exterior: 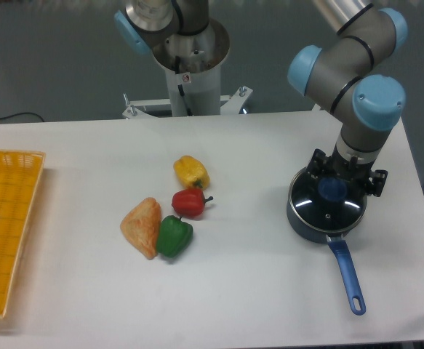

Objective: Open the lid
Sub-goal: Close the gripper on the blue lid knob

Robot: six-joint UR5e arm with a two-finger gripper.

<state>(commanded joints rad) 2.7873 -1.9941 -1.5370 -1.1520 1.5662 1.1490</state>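
The lid (pixel 326 207), a clear glass disc with a metal rim, lies flat on the dark saucepan (pixel 303 222) at the right of the table. Its blue centre knob (pixel 333 190) shows just below my gripper (pixel 336 185). The gripper hangs straight down over the knob, its black body covering the lid's far edge. The fingertips are hidden behind the gripper body and the knob, so I cannot tell whether they touch the knob.
The pan's blue handle (pixel 348 275) points toward the front edge. In the table's middle lie a yellow pepper (pixel 190 171), a red pepper (pixel 189 202), a green pepper (pixel 173 235) and a bread piece (pixel 143 226). A yellow basket (pixel 8 211) sits at the left edge.
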